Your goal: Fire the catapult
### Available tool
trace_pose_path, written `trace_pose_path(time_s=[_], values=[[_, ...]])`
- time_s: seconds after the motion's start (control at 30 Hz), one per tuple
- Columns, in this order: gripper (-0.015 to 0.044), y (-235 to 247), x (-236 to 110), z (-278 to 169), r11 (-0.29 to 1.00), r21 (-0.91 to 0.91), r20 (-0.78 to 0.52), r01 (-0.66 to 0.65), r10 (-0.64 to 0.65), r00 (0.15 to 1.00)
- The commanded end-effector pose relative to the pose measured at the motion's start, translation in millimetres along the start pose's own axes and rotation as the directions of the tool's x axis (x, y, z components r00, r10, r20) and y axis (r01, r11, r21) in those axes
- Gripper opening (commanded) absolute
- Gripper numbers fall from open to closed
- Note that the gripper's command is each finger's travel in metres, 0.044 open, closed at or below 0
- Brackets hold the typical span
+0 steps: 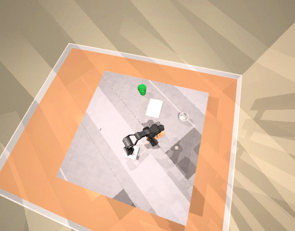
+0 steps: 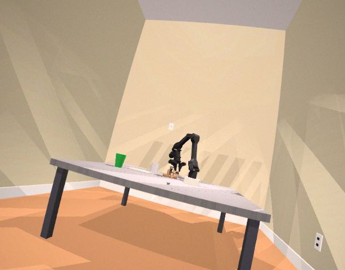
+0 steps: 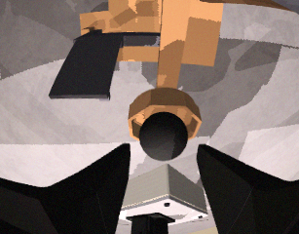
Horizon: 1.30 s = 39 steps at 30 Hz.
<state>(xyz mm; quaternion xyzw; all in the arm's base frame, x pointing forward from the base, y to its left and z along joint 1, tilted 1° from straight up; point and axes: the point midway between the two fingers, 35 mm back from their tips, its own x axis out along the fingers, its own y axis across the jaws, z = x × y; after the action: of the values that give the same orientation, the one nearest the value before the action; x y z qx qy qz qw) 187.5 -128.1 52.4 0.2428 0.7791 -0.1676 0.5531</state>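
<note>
The orange catapult [image 1: 160, 135] [image 2: 168, 175] [image 3: 170, 54] stands below my gripper, with its cup [image 3: 164, 97] towards the fingers in the wrist view. A dark-looking ball [image 3: 164, 136] overlaps the cup's near side in the wrist view; whether it rests fully in the cup cannot be told. My gripper [image 2: 179, 170] [image 3: 164, 150] is open, with a gap showing between the ball and each fingertip. The arm hides much of the catapult in the top view. The white mug [image 1: 183, 116] [image 2: 154, 167] stands upright beyond the catapult from the arm's base.
A green cup [image 1: 141, 88] [image 2: 119, 160] stands at the far side, near a flat white rectangle [image 1: 154, 108] [image 2: 139, 170]. Small round things lie left [image 1: 99, 129] and right [image 1: 176, 147] of the arm in the top view. The arm's white base [image 1: 134, 155] [image 2: 191, 181] is close to the catapult.
</note>
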Motion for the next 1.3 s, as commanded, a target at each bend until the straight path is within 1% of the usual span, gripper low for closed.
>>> trace_pose_path(time_s=[0.0, 0.1, 0.17, 0.23, 0.27, 0.3, 0.43, 0.6, 0.8, 1.03, 1.17, 1.27], values=[[0.0315, 0.0, -25.8, -4.7, 1.0, 0.001, 0.034, 0.001, -0.001, 0.999], [0.0394, 0.4, -78.9, -25.8, 1.0, 0.002, 0.101, 0.002, -0.002, 0.995], [0.044, 0.5, -100.0, -38.8, 1.0, 0.003, 0.129, 0.002, -0.002, 0.992], [0.044, 0.5, -102.5, -40.6, 1.0, 0.003, 0.132, 0.002, -0.002, 0.991], [0.044, 0.6, -81.2, -23.6, 1.0, 0.0, 0.114, 0.001, -0.001, 0.993], [0.044, 0.5, -84.3, -18.3, 1.0, 0.0, 0.131, 0.001, -0.001, 0.991], [0.044, 0.0, -110.0, 22.9, 1.0, 0.002, 0.259, 0.001, -0.001, 0.966], [0.044, -0.7, -146.8, 74.4, 1.0, 0.005, 0.421, 0.0, -0.002, 0.907], [0.044, -1.9, -194.6, 130.8, 1.0, 0.008, 0.598, -0.001, -0.004, 0.801], [0.044, -3.4, -253.6, 187.0, 1.0, 0.011, 0.772, -0.004, -0.006, 0.636], [0.044, -4.3, -286.4, 212.3, 1.0, 0.012, 0.848, -0.005, -0.007, 0.53], [0.044, -6.2, -291.9, 216.1, 1.0, 0.015, 0.859, -0.007, -0.01, 0.512]])
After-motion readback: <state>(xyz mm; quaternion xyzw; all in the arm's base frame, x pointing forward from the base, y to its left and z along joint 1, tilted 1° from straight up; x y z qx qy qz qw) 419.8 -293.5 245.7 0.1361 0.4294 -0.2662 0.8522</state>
